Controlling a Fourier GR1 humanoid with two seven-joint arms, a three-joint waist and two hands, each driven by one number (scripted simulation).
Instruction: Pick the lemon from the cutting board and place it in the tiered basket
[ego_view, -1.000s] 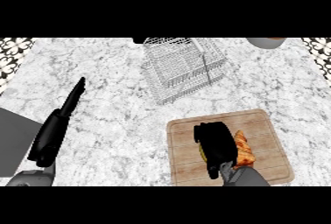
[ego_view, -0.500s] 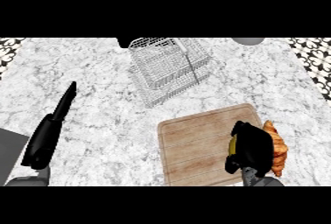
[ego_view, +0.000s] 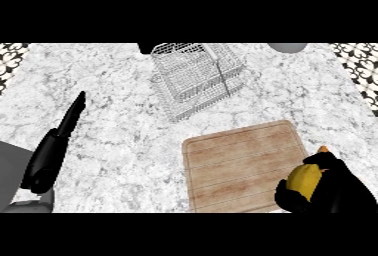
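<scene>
Bright, even light falls from above across the white and grey marbled stone counter, with no glare or hot spots on it. Shadows are faint: the silver wire tiered basket throws almost none, and the pale wooden cutting board shows only a thin dark line along its edges. The two black hands, the left hand and the right hand, read as near-flat dark shapes with little shading. The yellow lemon shows a soft highlight. Focus is uniform throughout; straight edges stay unbent toward the borders.
</scene>
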